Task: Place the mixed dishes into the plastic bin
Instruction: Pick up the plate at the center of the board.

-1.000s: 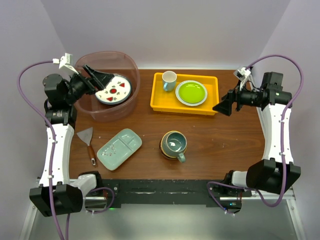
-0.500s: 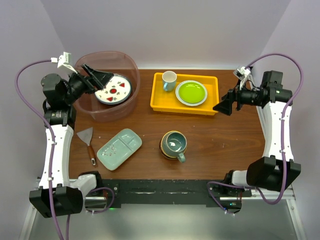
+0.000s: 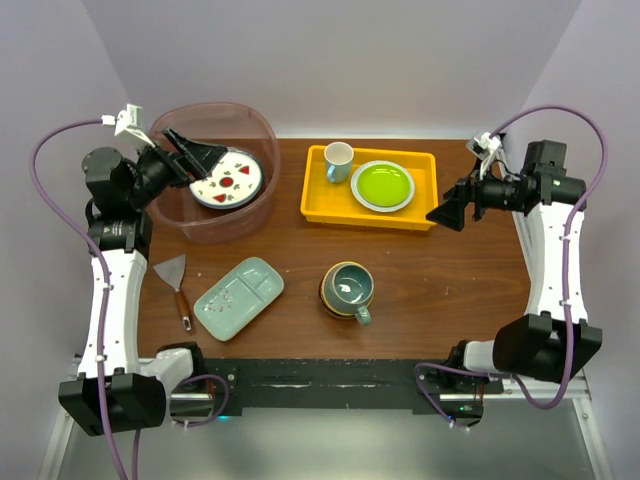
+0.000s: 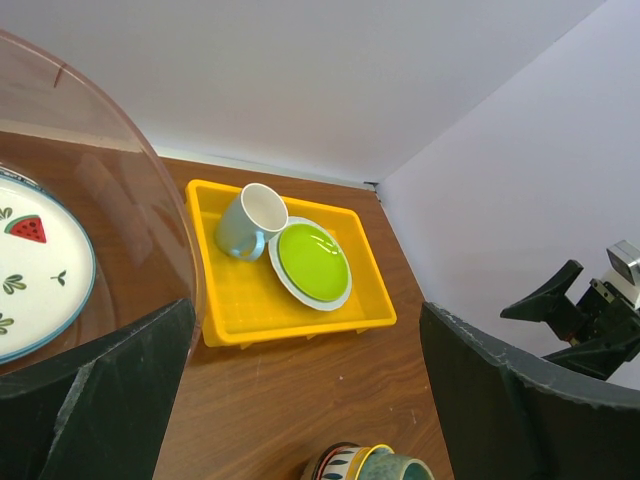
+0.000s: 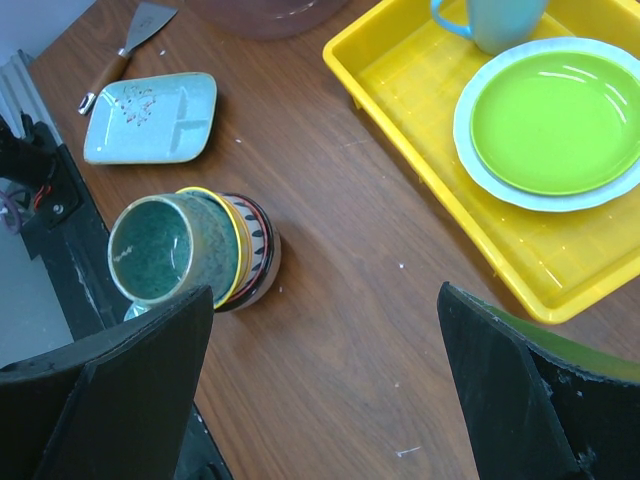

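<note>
- Black left gripper (image 3: 205, 162), upper left: we see it spread wide, empty, above the plate (image 3: 230, 182) in the bin (image 3: 240, 229).
- Right gripper (image 3: 445, 213), right edge: parted, empty.

You have bright, even light from overhead in all three views. Shadows are soft and short, falling toward 6 o'clock under the yellow tray (image 3: 312, 190) in the top view. White glare streaks the lime-green plate (image 5: 555, 120) in the right wrist view, and pale reflections haze the plastic bin (image 4: 150, 200) wall at 9 o'clock in the left wrist view. Focus is crisp.
</note>
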### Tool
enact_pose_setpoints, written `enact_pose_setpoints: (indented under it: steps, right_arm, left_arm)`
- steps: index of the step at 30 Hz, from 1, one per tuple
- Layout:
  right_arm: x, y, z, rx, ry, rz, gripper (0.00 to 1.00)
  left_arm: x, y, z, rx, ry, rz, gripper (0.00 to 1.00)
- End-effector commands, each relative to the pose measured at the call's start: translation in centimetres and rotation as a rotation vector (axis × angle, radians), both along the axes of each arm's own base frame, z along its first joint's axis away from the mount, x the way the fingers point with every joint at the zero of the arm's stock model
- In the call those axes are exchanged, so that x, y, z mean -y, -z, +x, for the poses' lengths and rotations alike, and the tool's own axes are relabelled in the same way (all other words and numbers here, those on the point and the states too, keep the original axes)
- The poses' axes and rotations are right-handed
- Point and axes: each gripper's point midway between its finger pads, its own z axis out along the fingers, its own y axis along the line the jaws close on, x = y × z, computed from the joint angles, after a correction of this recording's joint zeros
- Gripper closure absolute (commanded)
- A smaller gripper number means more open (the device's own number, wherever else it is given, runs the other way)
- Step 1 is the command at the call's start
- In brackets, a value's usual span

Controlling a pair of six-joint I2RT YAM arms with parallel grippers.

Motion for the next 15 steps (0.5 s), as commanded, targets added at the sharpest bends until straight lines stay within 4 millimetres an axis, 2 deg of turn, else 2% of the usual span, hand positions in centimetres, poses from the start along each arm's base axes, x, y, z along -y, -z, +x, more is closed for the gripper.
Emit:
enact_pose_setpoints:
  steps: [1, 10, 15]
  right_arm:
    - [-0.5, -1.5, 0.1, 0.054, -0.037, 0.003, 0.02]
    - [-0.8, -2.0, 0.5, 0.078, -0.064, -0.029, 0.02]
    - [-2.0, -1.8, 0.3, 0.076, -0.129, -0.088, 0.02]
  left_arm:
    - [0.2, -2.8, -0.9, 0.092, 0.012, 0.025, 0.00]
    - [0.3, -2.7, -1.0, 0.088, 0.012, 0.039, 0.00]
    - [0.3, -2.4, -1.3, 0.083, -0.002, 0.082, 0.00]
